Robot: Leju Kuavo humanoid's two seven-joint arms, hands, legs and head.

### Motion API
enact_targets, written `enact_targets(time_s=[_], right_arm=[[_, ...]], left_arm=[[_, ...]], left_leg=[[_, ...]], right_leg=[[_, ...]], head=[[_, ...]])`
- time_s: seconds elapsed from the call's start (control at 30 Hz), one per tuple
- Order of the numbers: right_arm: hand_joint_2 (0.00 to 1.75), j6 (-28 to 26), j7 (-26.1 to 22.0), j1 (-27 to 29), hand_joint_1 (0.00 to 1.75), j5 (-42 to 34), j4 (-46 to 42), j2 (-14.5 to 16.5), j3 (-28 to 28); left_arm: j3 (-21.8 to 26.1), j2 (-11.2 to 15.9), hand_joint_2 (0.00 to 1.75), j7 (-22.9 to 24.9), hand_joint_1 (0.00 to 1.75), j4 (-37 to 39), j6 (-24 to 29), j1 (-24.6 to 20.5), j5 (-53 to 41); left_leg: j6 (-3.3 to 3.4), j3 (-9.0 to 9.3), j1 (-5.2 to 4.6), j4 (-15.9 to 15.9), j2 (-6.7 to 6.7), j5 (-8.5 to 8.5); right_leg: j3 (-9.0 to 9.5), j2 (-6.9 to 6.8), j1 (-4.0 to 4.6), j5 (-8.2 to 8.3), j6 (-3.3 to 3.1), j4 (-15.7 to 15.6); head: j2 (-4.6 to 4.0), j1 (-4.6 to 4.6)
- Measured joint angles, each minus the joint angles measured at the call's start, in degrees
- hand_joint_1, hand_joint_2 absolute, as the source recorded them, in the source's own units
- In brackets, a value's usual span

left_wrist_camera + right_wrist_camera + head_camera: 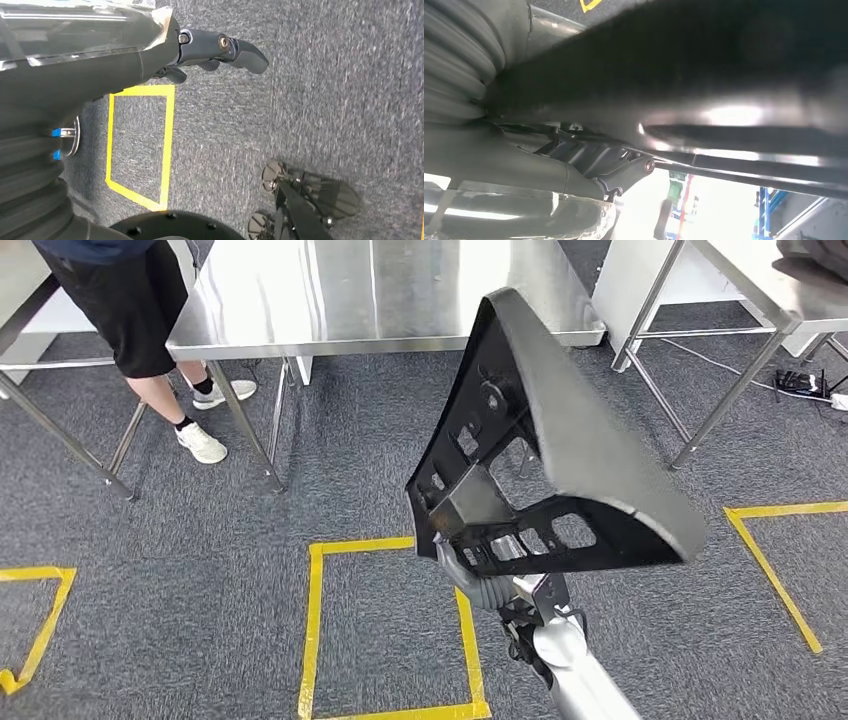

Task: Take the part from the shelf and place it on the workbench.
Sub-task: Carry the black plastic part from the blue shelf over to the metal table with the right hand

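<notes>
One black part (560,440), a matte curved panel with a ribbed, cut-out frame on its inner side, stands raised in the head view, gripped at its lower frame by the right hand (480,575) on a silver arm. It hangs above the grey carpet (200,590), short of the steel desk (380,290), whose smooth top reflects light. Three yellow tape squares show on the carpet, and one person's legs (165,380) in pale shoes stand by the desk's left corner.

Left wrist view: the left hand (210,52) holds nothing, its dark fingers (245,52) stretched out above carpet with one yellow tape square (140,145).

Right wrist view: the part's dark, blurred surface (724,65) lies against the right hand's grey cover (499,165); its fingers wrap the glossy frame.
</notes>
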Motion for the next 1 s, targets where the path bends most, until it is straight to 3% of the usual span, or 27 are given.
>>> enact_targets(time_s=[0.1, 0.17, 0.2, 0.27, 0.3, 0.37, 0.5, 0.53, 0.6, 0.67, 0.7, 0.73, 0.77, 0.83, 0.9, 1.0], right_arm=[[1.75, 0.0, -0.3, 0.5, 1.75, 0.0, 0.0, -0.4, -0.2], [1.75, 0.0, -0.4, 1.1, 1.75, 0.0, 0.0, -0.6, -0.2], [1.75, 0.0, -0.4, 1.4, 1.75, 0.0, -0.1, -0.7, -0.2], [1.75, 0.0, -0.5, 1.6, 1.75, 0.1, -0.1, -0.8, -0.2], [1.75, 0.0, -0.5, 1.6, 1.75, 0.1, -0.2, -0.8, -0.2], [1.75, 0.0, -0.5, 1.7, 1.75, 0.1, -0.3, -0.7, -0.3], [1.75, 0.0, -0.6, 1.7, 1.75, 0.3, -0.6, -0.7, -0.4], [1.75, 0.0, -0.6, 1.7, 1.75, 0.4, -0.7, -0.6, -0.4], [1.75, 0.0, -0.6, 1.7, 1.75, 0.8, -0.7, -0.5, -0.4], [1.75, 0.0, -0.6, 1.9, 1.75, 1.1, -0.7, -0.5, -0.4], [1.75, 0.0, -0.6, 2.0, 1.75, 1.1, -0.7, -0.5, -0.3], [1.75, 0.0, -0.6, 2.0, 1.75, 1.2, -0.7, -0.4, -0.3], [1.75, 0.0, -0.6, 2.0, 1.75, 1.2, -0.7, -0.4, -0.4], [1.75, 0.0, -0.6, 2.0, 1.75, 1.2, -0.7, -0.3, -0.4], [1.75, 0.0, -0.7, 2.0, 1.75, 1.4, -0.8, -0.2, -0.4], [1.75, 0.0, -0.7, 2.0, 1.75, 1.9, -0.9, -0.2, -0.5]], left_arm=[[-0.1, -0.1, 1.75, -0.2, 0.0, 0.0, -0.2, 0.0, -0.1], [-0.2, -0.1, 1.75, -0.2, 0.0, 0.0, -0.4, 0.1, -0.1], [-0.2, -0.2, 1.75, -0.2, 0.0, 0.0, -0.4, 0.1, -0.1], [-0.2, -0.2, 1.75, -0.2, 0.0, 0.0, -0.6, 0.1, -0.1], [-0.3, -0.2, 1.75, -0.2, 0.0, 0.0, -0.6, 0.1, -0.1], [-0.3, -0.2, 1.75, -0.2, 0.0, 0.0, -0.7, 0.1, -0.1], [-0.3, -0.2, 1.75, -0.2, 0.0, 0.0, -0.6, 0.1, -0.1], [-0.3, -0.1, 1.75, -0.2, 0.0, 0.0, -0.6, 0.1, -0.1], [-0.3, -0.1, 1.75, -0.3, 0.0, 0.0, -0.4, 0.1, -0.1], [-0.3, 0.0, 1.75, -0.4, 0.0, 0.0, -0.2, 0.1, -0.1], [-0.3, 0.0, 1.75, -0.4, 0.0, 0.0, -0.1, 0.2, -0.1], [-0.3, 0.0, 1.75, -0.4, 0.0, 0.0, -0.1, 0.2, -0.1], [-0.3, 0.1, 1.75, -0.4, 0.0, 0.0, -0.1, 0.2, -0.1], [-0.3, 0.1, 1.75, -0.5, 0.0, 0.0, -0.1, 0.1, -0.1], [-0.3, 0.1, 1.75, -0.5, 0.0, 0.0, 0.0, 0.1, -0.2], [-0.4, 0.0, 1.75, -0.7, 0.0, 0.0, 0.2, 0.1, -0.2]], left_leg=[[0.46, 0.51, 0.22, -0.5, 0.01, 0.07], [0.48, 0.59, 0.24, -0.5, -0.08, -0.1], [0.41, 0.71, 0.27, -0.5, -0.15, -0.21], [0.03, 1.11, 0.32, -0.4, -0.28, -0.54], [-0.26, 1.26, 0.21, -0.3, -0.33, -0.77], [-0.79, 1.39, -0.02, -0.2, -0.37, -1.09], [-1.83, 1.0, 0.21, 0.8, -0.33, -2.14], [-2.13, 0.1, 0.32, 2.7, -0.29, -3.3], [-2.61, -3.48, 0.53, 9.7, -0.21, -6.52], [-2.92, -6.85, 0.68, 15.3, -0.17, -7.92], [-2.98, -7.19, 0.76, 15.3, -0.14, -7.04], [-2.98, -6.33, 0.88, 12.9, -0.11, -5.2], [-2.97, -4.55, 1.03, 9.0, -0.08, -2.95], [-2.85, -1.22, 1.05, 2.2, -0.14, -0.47], [-2.37, -0.19, 0.68, 0.2, -0.39, -0.45], [-0.99, 0.1, 0.53, -0.2, -0.94, -0.02]], right_leg=[[-4.91, -0.08, -0.18, -3.79, -0.04, 9.6], [-7.73, -0.1, -0.42, -4.8, 0.42, 14.3], [-7.53, -0.12, -0.57, -3.99, 0.94, 13.4], [-4.14, -0.29, -0.89, -0.66, 2.1, 6.0], [-2.15, -0.37, -0.89, 0.77, 2.31, 2.1], [-0.1, -0.46, -0.77, 1.98, 1.79, -1.8], [0.46, -0.39, -1.04, 2.01, 0.01, -2.3], [0.72, -0.41, -1.26, 1.99, -0.41, -2.4], [0.99, -0.49, -1.32, 1.75, -1.02, -2.4], [1.1, -0.51, -1.28, 1.62, -1.26, -2.4], [1.18, -0.48, -1.3, 1.55, -1.27, -2.4], [1.32, -0.43, -1.37, 1.47, -1.2, -2.4], [1.49, -0.37, -1.42, 1.33, -1.05, -2.4], [1.66, -0.33, -1.13, 1.01, -0.5, -2.3], [1.65, -0.45, -0.86, 0.91, 0.14, -2.4], [1.37, -0.69, -0.99, 0.5, 1.03, -2.1]], head=[[0.0, 0.24], [0.0, 0.29], [0.0, 0.3], [0.0, 0.32], [0.0, 0.37], [0.0, 0.39], [0.0, 0.25], [0.0, 0.11], [0.0, -0.15], [0.0, -0.2], [0.0, -0.24], [0.0, -0.26], [0.0, -0.29], [0.0, -0.36], [0.0, -0.39], [0.0, -0.38]])
